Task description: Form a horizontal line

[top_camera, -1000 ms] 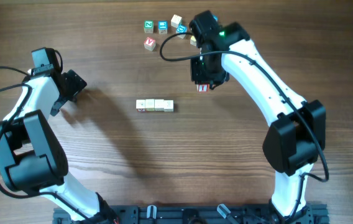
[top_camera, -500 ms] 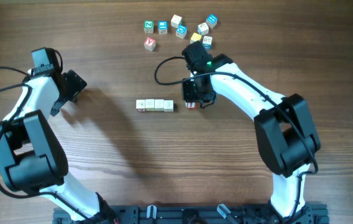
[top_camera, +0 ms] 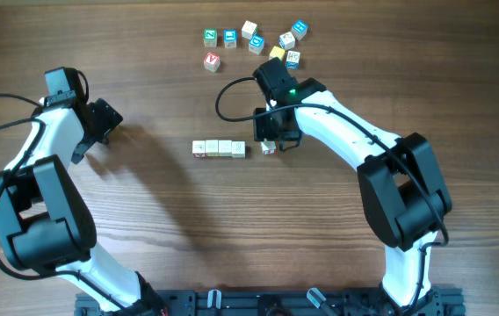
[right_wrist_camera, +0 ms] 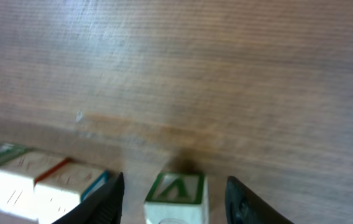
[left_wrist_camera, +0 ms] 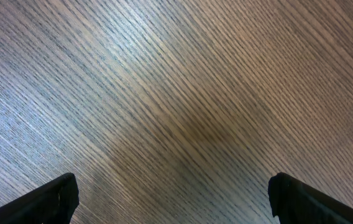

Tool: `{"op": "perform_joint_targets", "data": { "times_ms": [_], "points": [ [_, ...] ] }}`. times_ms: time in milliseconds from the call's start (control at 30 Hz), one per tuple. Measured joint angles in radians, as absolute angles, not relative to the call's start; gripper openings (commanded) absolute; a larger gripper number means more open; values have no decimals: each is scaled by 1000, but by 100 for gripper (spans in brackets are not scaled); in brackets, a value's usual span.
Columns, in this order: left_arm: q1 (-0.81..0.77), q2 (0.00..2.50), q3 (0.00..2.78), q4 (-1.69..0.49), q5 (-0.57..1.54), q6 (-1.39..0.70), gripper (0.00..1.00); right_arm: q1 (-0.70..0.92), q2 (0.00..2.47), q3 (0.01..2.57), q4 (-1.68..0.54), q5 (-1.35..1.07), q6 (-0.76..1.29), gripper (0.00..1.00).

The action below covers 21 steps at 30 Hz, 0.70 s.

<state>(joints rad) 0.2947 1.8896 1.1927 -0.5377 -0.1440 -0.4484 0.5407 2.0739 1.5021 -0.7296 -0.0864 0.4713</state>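
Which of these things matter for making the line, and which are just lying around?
In the job: the horizontal line; the single cube beside its end; the right gripper, open around that cube.
Lying about: the loose cubes farther back; the left gripper, open, holding nothing.

Table is showing a wood-grain surf., semi-matt, w/ soft glare in the left wrist view. Horizontal line cubes are presenting as pale bare wood, matt, w/ printed faces. Arm shells are reading as smooth glossy white plastic; joint housings as black plastic, approx. matt.
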Motion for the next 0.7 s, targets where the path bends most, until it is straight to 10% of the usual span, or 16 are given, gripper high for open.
{"op": "perform_joint_targets", "data": {
  "times_ms": [700],
  "points": [
    [295, 1890, 1193, -538, -144, -448, 100, 476, 2074, 1483, -843, 50, 516, 47]
  ]
}}
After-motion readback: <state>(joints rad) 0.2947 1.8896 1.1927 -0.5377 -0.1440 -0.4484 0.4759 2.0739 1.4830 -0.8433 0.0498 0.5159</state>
